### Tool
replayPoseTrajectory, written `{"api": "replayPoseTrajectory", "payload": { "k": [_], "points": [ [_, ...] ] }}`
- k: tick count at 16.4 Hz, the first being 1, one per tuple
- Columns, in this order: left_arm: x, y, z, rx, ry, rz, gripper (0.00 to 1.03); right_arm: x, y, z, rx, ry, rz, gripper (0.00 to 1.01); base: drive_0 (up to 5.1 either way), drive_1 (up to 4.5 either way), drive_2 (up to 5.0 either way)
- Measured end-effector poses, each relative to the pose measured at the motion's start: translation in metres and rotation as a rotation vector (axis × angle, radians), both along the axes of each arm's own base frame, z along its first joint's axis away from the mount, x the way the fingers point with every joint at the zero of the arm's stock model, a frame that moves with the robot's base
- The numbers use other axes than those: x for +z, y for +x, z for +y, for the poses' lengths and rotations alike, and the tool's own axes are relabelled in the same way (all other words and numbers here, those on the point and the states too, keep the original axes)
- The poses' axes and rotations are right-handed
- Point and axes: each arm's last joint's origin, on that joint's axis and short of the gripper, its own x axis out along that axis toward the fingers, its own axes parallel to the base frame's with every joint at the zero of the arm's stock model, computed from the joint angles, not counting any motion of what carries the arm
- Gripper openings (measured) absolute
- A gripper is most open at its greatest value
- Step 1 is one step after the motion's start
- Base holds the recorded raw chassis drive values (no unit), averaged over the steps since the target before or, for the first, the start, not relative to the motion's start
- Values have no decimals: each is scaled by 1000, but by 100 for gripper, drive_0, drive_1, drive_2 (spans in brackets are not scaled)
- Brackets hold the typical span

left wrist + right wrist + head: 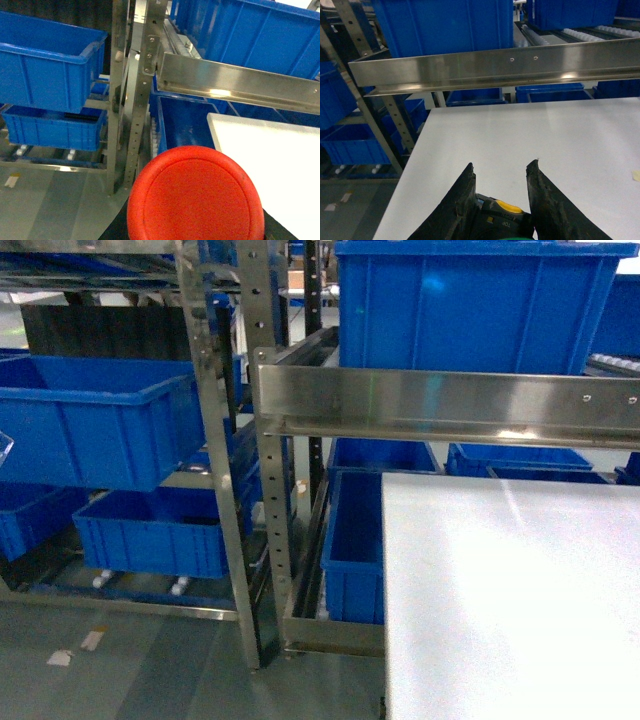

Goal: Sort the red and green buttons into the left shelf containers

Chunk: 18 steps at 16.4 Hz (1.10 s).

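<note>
I carry the red button [195, 197] clamped in my left gripper, cap up, off the white table's [280, 165] left edge, ready for the left shelf containers [47, 65]. My right gripper [500, 197] grips a black-bodied part, probably the green button.

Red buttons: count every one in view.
1. The red button fills the bottom of the left wrist view, right under the camera. None shows on the white table; the insides of the blue bins are mostly hidden.
</note>
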Motion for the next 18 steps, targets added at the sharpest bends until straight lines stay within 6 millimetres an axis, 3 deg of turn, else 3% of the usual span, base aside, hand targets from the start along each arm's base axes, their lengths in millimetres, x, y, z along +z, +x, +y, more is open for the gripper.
{"api": "replayPoseTrajectory", "payload": {
  "k": [5,18],
  "points": [
    [0,0,0,0,0,-1,24,0,0,0,0,-1,-1,28,-495,225,263],
    [0,0,0,3,0,-2,24,0,0,0,0,-2,-3,28,-474,360,135]
  ]
}}
